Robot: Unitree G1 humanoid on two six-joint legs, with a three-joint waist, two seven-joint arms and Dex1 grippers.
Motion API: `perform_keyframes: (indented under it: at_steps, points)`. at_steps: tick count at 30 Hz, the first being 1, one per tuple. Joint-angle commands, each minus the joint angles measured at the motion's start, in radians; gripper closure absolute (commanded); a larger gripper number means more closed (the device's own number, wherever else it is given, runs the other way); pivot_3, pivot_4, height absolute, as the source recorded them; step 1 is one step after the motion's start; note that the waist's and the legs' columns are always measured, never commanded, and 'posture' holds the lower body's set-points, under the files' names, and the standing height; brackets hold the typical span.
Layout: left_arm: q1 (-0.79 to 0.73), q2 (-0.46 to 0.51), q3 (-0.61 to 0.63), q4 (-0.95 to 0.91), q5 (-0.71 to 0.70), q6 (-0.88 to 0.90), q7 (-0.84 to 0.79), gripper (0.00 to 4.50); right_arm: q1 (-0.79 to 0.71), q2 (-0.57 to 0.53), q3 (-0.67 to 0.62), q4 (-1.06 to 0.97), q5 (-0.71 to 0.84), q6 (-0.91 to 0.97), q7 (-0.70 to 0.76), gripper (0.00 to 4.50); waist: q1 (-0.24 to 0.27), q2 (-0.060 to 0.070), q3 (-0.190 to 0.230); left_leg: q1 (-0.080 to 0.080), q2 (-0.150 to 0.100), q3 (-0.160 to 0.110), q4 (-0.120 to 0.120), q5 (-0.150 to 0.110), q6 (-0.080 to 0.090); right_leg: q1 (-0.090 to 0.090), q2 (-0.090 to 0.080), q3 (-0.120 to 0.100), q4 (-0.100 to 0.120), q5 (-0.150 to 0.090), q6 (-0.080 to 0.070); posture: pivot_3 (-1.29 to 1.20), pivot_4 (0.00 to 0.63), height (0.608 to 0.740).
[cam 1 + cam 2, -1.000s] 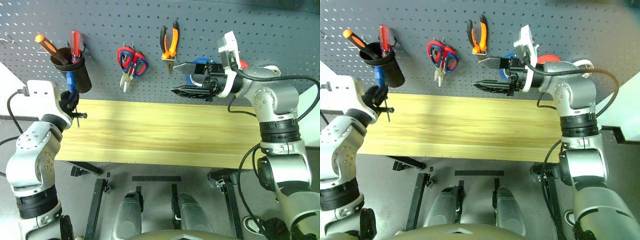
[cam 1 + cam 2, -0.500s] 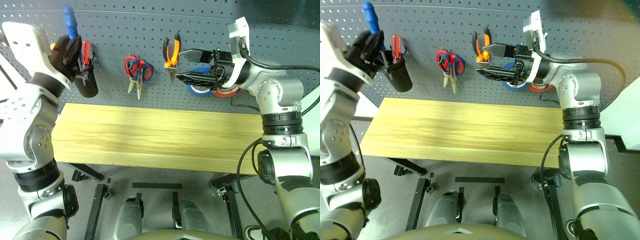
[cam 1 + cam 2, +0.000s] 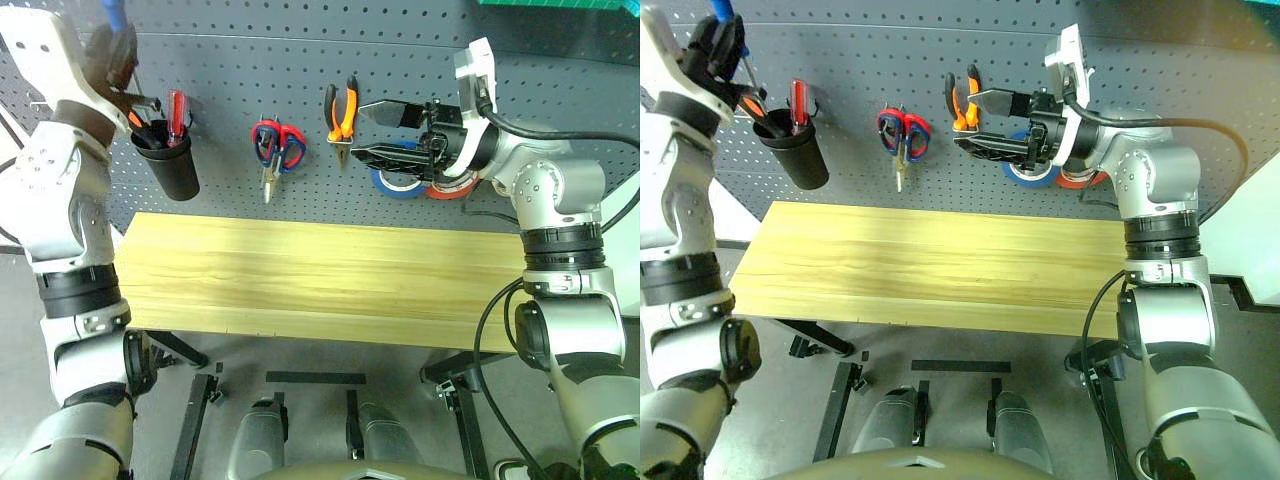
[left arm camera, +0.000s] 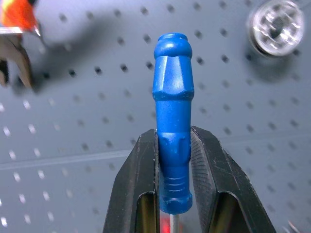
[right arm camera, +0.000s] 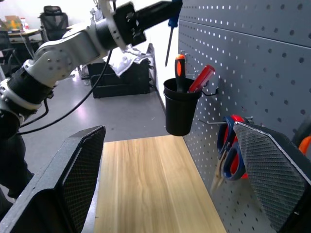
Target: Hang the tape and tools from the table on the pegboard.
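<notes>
While the left arm reaches up into the upper left of the frame, the left gripper (image 3: 720, 40) is clamped on the blue-handled screwdriver (image 4: 173, 126), handle up and shaft pointing down above the black cup (image 3: 170, 165). That cup hangs on the pegboard (image 3: 250, 80) and holds 2 other screwdrivers, 1 orange (image 5: 180, 68) and 1 red (image 3: 176, 106). At right of centre the right arm is bent across the board, and the right gripper (image 3: 385, 133) points toward the left of the frame with its jaws spread wide and nothing between them. Just behind it hang the blue roll of tape (image 3: 400, 181) and a red-orange roll (image 3: 450, 188). The orange-handled pliers (image 3: 341, 108) and red-handled scissors (image 3: 276, 150) hang between cup and gripper. The table (image 3: 320, 280) fills the middle of the frame.
</notes>
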Motion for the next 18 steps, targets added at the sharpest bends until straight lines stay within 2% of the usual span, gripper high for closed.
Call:
perform_keyframes:
  at_steps: [1, 8, 18]
  points:
    - [-0.058, -0.002, -0.019, 0.078, 0.04, -0.091, 0.01, 3.97, -0.003, -0.006, -0.015, -0.038, 0.005, -0.004, -0.01, 0.0, -0.001, 0.0, 0.0, 0.0, 0.0, 0.0, 0.0, 0.0, 0.0, 0.0, 0.0, 0.0, 0.0, 0.0, 0.0, 0.15, 0.06, 0.74]
    - [-0.065, -0.005, -0.025, 0.245, 0.077, -0.187, 0.032, 3.97, 0.011, -0.02, -0.01, -0.057, -0.005, 0.0, -0.027, 0.0, -0.002, 0.001, 0.0, 0.0, 0.0, 0.0, 0.0, 0.0, 0.0, 0.0, 0.0, 0.0, 0.001, 0.0, 0.0, 0.14, 0.072, 0.74]
    - [-0.01, -0.022, -0.026, 0.355, 0.09, -0.267, 0.045, 3.97, 0.057, -0.029, 0.004, -0.125, -0.015, 0.015, -0.063, 0.0, -0.003, 0.001, 0.0, 0.0, 0.0, 0.0, 0.0, 0.0, 0.0, 0.0, 0.0, 0.0, 0.001, 0.0, 0.0, 0.13, 0.084, 0.74]
